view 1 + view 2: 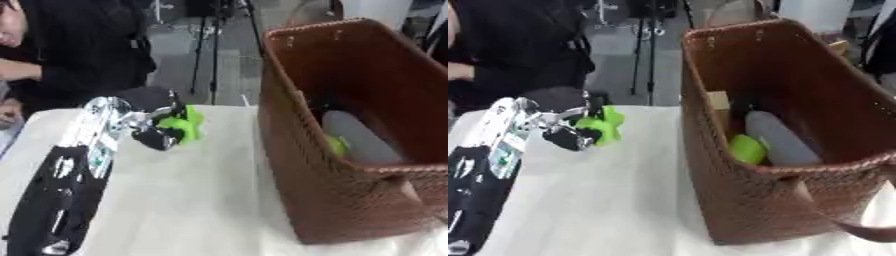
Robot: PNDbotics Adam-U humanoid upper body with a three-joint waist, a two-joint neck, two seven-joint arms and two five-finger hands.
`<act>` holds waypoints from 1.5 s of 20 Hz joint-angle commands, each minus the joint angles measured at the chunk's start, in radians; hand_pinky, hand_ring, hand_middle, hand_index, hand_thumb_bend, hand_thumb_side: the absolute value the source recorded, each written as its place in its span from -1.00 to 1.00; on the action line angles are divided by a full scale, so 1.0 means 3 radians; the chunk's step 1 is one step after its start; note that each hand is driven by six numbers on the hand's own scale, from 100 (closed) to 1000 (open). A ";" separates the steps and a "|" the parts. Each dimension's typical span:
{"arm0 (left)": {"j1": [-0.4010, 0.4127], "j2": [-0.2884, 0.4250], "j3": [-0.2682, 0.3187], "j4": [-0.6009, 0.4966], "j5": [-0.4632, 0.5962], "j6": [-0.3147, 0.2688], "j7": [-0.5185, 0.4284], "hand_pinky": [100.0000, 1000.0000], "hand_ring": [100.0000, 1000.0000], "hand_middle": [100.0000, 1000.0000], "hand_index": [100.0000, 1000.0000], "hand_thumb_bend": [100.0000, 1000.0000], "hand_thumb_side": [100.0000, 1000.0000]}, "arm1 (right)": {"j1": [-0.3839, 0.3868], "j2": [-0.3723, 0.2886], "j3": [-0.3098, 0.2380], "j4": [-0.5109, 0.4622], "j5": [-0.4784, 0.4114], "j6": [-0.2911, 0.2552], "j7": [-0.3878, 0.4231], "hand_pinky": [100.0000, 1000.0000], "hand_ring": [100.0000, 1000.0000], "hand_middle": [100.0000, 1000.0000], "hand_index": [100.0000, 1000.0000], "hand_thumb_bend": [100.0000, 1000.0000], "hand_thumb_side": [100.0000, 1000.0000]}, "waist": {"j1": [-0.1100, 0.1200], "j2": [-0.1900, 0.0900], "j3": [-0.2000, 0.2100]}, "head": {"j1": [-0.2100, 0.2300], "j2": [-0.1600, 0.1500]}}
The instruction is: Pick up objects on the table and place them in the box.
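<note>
Nearest us, our left arm lies along the table; we read no writing on it. Our left hand grasps a green toy, left of the brown basket holding a green cylinder and grey bottle.

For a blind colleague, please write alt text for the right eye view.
The left robot hand is curled around a bright green object above a white table, left of a brown woven basket holding green and grey items.
</note>
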 commanded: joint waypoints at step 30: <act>-0.0905 0.0781 -0.0303 -0.0763 0.0714 0.0381 0.0223 -0.55 -0.49 -0.49 0.01 -1.00 -0.92 | 0.0082 -0.0263 -0.0033 -0.0040 -0.0150 -0.0369 -0.0335 0.53 0.41 0.29 0.39 -1.00 0.64 | 0.0141 -0.0234 -0.0096 | 0.0066 0.0064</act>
